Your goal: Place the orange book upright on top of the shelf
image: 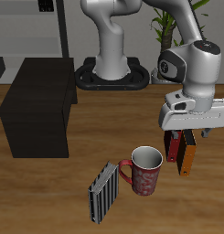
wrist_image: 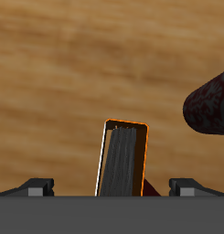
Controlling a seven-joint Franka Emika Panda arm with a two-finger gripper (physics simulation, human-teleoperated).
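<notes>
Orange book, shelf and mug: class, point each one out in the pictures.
orange book (wrist_image: 122, 160), wrist view, page edge.
shelf (image: 36, 91), exterior view, flat top.
mug (image: 146, 174), exterior view, outer wall.

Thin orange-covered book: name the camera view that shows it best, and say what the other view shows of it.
The wrist view: the thin orange-covered book stands directly below the gripper, its orange cover edges and dark page edge plain against the wooden table. The exterior view shows its orange spine and most of its dark top, beside a red book, only the back end of the top hidden by the gripper.
</notes>
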